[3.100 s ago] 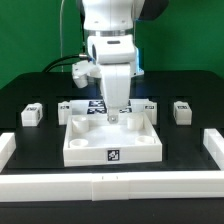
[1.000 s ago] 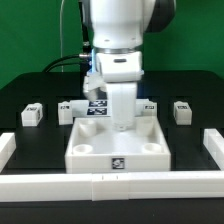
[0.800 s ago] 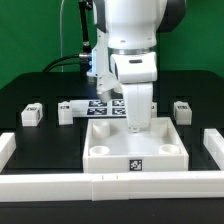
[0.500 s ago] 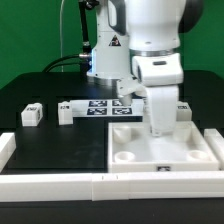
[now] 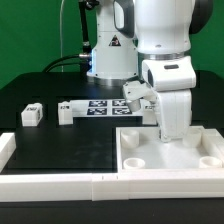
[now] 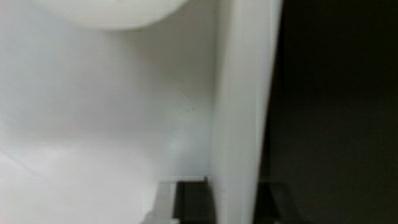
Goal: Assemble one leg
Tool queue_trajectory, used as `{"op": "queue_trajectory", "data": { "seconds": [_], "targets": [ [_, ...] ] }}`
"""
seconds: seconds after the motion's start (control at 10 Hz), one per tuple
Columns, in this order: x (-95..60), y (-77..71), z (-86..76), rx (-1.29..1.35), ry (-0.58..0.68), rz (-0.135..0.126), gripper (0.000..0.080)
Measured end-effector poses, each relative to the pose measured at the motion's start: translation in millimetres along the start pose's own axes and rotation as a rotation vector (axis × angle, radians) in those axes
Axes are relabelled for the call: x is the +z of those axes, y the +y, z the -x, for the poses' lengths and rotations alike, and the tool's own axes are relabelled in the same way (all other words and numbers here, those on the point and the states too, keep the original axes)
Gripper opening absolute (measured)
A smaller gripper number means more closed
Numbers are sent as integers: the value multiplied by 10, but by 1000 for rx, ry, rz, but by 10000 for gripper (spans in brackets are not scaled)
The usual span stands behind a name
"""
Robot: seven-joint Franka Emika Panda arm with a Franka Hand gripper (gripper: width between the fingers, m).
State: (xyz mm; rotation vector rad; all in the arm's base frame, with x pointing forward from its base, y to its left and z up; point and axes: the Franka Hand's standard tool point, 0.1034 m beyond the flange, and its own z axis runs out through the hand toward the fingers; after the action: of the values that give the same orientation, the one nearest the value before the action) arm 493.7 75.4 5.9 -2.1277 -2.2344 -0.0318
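Observation:
Two small white tagged legs [image 5: 32,114] [image 5: 65,112] stand at the exterior view's left on the black table. A third leg is partly visible right of the marker board, and a fourth is hidden behind the arm. My gripper [image 5: 165,136] points straight down and is shut on the far rim of the large white tray-like part [image 5: 170,173], which lies at the exterior view's lower right. In the wrist view my gripper [image 6: 231,202] has the tray's raised rim [image 6: 246,100] between its two dark fingers, with a round post on the tray floor beside it.
The marker board [image 5: 98,106] lies flat behind the tray, left of the arm. A low white rail [image 5: 60,185] runs along the front edge, with a white block [image 5: 5,148] at its left end. The tray sits against this rail.
My gripper has dragged the tray from the middle of the table to the exterior view's right, along the front rail. The two legs on the left have not moved.

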Motion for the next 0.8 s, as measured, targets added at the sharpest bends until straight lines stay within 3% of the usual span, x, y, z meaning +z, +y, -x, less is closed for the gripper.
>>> {"op": "queue_trajectory", "data": {
  "seconds": [0.1,0.2,0.3,0.4,0.5,0.6,0.8],
  "targets": [
    [5,-3,4,1,0,-1,61],
    [6,-3,5,1,0,-1,245],
    [6,-3,7,1,0,-1,245],
    [6,-3,8,1,0,-1,439],
    [6,-3,8,1,0,-1,571],
    [7,-3,8,1,0,-1,625],
    [7,-3,9,2,0,-1,645]
  ]
}}
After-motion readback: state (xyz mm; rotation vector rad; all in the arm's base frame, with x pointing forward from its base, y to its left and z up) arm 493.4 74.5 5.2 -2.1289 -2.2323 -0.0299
